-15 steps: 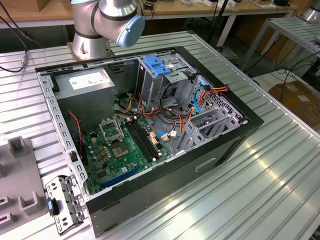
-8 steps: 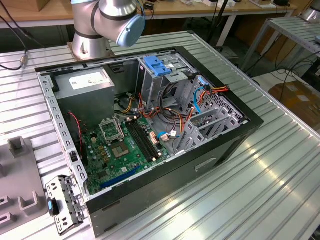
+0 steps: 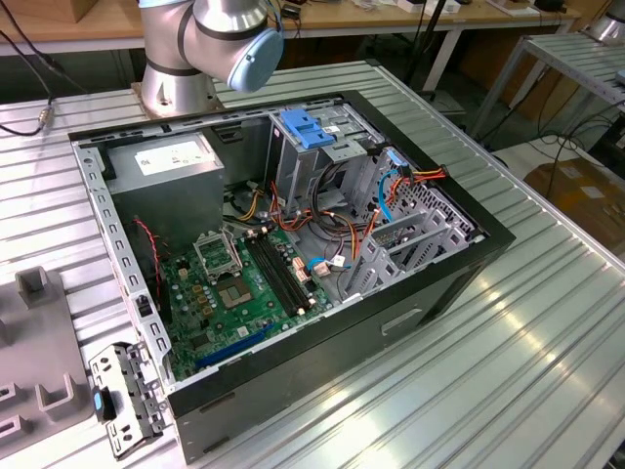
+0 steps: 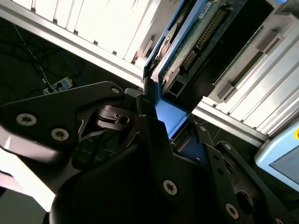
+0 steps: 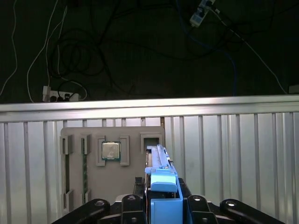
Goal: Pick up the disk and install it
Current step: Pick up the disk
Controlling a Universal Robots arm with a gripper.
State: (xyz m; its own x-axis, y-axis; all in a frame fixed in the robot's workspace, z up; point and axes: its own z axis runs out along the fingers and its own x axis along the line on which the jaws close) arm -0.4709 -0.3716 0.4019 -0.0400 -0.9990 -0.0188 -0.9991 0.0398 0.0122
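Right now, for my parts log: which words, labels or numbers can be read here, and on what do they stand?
No text can be read.
White sticker on the power supply: print too small.
Motherboard: markings too small.
Chip on the grey tray: markings blurred.
Board side of the disk: nothing legible.

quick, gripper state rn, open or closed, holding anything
gripper: closed on the disk, at its blue-railed end.
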